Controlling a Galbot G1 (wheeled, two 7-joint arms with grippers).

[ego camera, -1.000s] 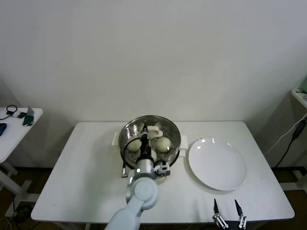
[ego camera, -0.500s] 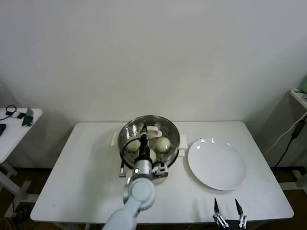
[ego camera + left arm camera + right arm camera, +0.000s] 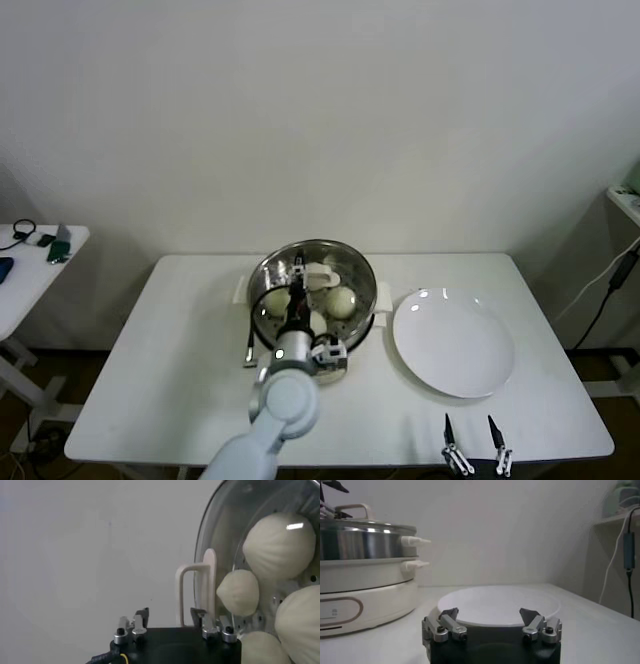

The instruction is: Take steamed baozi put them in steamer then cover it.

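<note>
The steamer (image 3: 262, 278) stands at the table's back middle, with the clear glass cover (image 3: 345, 262) resting on it. Several cream-white baozi (image 3: 342, 301) lie inside under the glass. In the left wrist view the baozi (image 3: 279, 545) show through the cover (image 3: 235, 510), and its white bar handle (image 3: 210, 580) stands just beyond my fingertips. My left gripper (image 3: 298, 272) (image 3: 170, 614) is open above the cover beside the handle, holding nothing. My right gripper (image 3: 469, 430) (image 3: 490, 616) is open and empty at the table's front edge.
An empty white plate (image 3: 452, 342) lies right of the steamer and shows ahead of the right gripper (image 3: 497, 605). The steamer's cream base (image 3: 365, 600) is beside it. A side table (image 3: 30, 262) with small items stands far left.
My left arm has hardly moved, and its gripper still sits just beside the cover's handle. The cover, the baozi and the right arm have not moved.
</note>
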